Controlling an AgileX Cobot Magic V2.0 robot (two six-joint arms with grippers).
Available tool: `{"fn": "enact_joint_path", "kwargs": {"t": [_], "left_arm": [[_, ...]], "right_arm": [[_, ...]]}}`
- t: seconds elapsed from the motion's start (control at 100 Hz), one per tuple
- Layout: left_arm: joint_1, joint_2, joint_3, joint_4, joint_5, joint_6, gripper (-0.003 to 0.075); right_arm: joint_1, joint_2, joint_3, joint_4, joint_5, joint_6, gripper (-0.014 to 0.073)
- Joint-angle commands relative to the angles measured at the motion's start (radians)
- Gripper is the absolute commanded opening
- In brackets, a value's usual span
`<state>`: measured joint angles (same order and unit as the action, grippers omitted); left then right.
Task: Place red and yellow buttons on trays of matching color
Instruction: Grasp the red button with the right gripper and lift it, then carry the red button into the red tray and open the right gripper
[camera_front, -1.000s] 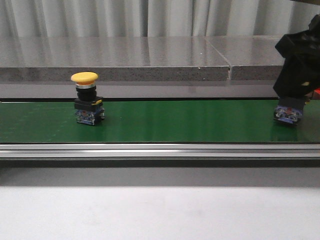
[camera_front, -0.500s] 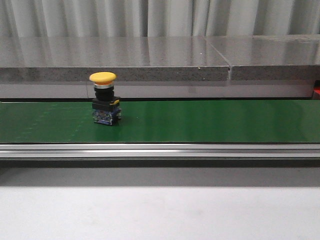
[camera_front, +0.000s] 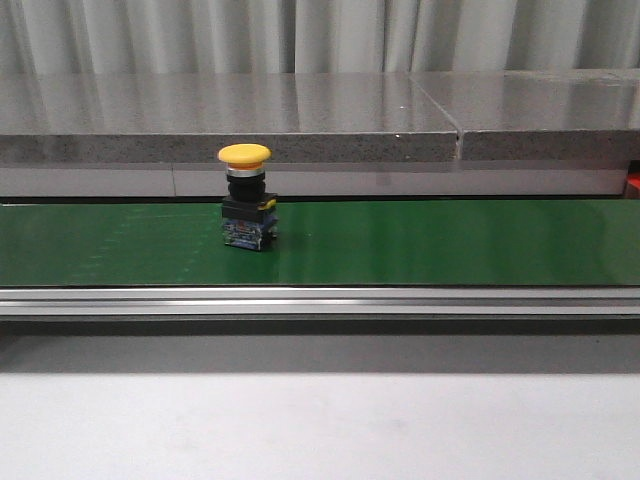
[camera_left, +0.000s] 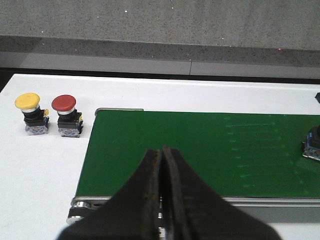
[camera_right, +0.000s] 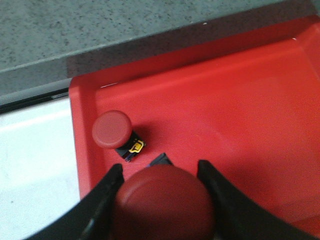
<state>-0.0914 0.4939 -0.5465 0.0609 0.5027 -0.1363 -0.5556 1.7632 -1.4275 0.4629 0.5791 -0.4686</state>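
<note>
A yellow button (camera_front: 246, 208) stands upright on the green belt (camera_front: 420, 242), left of its middle. No gripper shows in the front view. In the left wrist view my left gripper (camera_left: 162, 151) is shut and empty above the belt's near edge (camera_left: 200, 150). A second yellow button (camera_left: 28, 113) and a red button (camera_left: 65, 115) stand side by side on the white table beside the belt's end. My right gripper (camera_right: 160, 170) is shut on a red button (camera_right: 165, 205) and holds it over the red tray (camera_right: 235, 115). Another red button (camera_right: 112, 131) rests in that tray. No yellow tray is in view.
A grey stone ledge (camera_front: 300, 120) runs behind the belt, and an aluminium rail (camera_front: 320, 300) runs along its front. A dark button body (camera_left: 313, 144) shows at the edge of the left wrist view, on the belt. A sliver of red (camera_front: 633, 181) shows at the front view's right edge.
The yellow button has moved right along the belt. My right gripper, holding a button at the belt's right end earlier, has left the front view.
</note>
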Motion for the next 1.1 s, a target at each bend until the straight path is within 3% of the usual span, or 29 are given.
{"fn": "enact_joint_path", "kwargs": {"t": [0.0,0.38,0.89,1.01,1.09], "left_arm": [[-0.008,0.005,-0.028,0.000,-0.074,-0.002,-0.0019],[-0.008,0.005,-0.028,0.000,-0.074,-0.002,-0.0019],[-0.008,0.005,-0.028,0.000,-0.073,-0.002,-0.0019],[-0.008,0.005,-0.028,0.000,-0.073,-0.002,-0.0019],[-0.008,0.005,-0.028,0.000,-0.073,-0.002,-0.0019]], "right_arm": [[-0.006,0.016,-0.073,0.021,-0.058,-0.002,0.0141],[-0.006,0.241,-0.268,0.021,-0.058,-0.002,0.0141],[-0.006,0.346,-0.294,0.019,-0.103,-0.002,0.0151],[-0.006,0.346,-0.294,0.019,-0.103,-0.002,0.0265],[-0.006,0.346,-0.294,0.019,-0.103,-0.002,0.0416]]}}
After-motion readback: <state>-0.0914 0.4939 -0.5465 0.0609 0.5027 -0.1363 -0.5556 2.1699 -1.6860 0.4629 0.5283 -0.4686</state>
